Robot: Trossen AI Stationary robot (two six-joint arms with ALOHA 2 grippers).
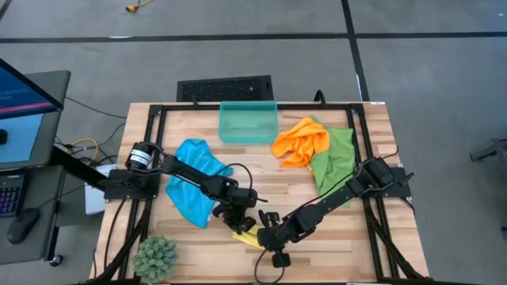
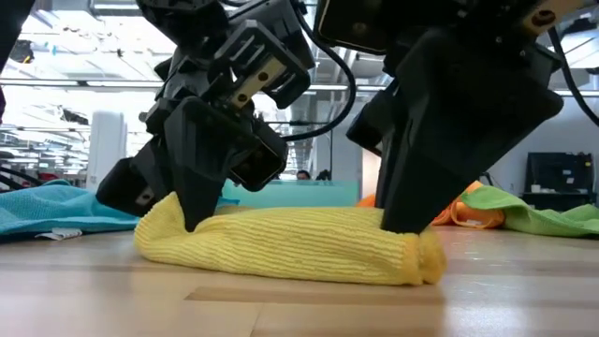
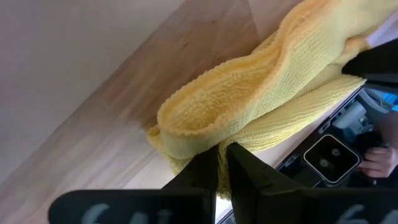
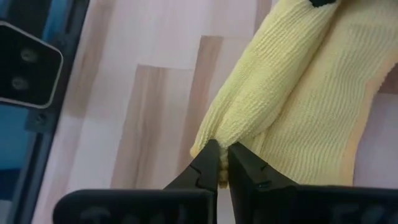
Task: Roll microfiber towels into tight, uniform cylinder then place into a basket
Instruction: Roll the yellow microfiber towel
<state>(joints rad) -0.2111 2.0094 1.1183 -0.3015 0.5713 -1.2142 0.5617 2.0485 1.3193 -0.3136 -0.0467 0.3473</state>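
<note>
Your first towel is rolled; your basket (image 1: 248, 123) holds nothing.
Both grippers, left gripper (image 3: 222, 163) and right gripper (image 4: 222, 163), pinch the yellow towel (image 2: 290, 245); blue towel (image 1: 194, 180), orange towel (image 1: 301, 141) and green towel (image 1: 334, 158) remain unrolled.

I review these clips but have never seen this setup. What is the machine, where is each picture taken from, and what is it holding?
Two dark robot arms work at a wooden table. One picture looks straight down, one looks level across the tabletop, and two come from cameras on the wrists. The left end effector and the right end effector each pinch one end of a rolled yellow towel lying on the table. Farther back lie a blue towel, an orange towel and a green towel, all loose, beside a teal basket with no towel in it.
</note>
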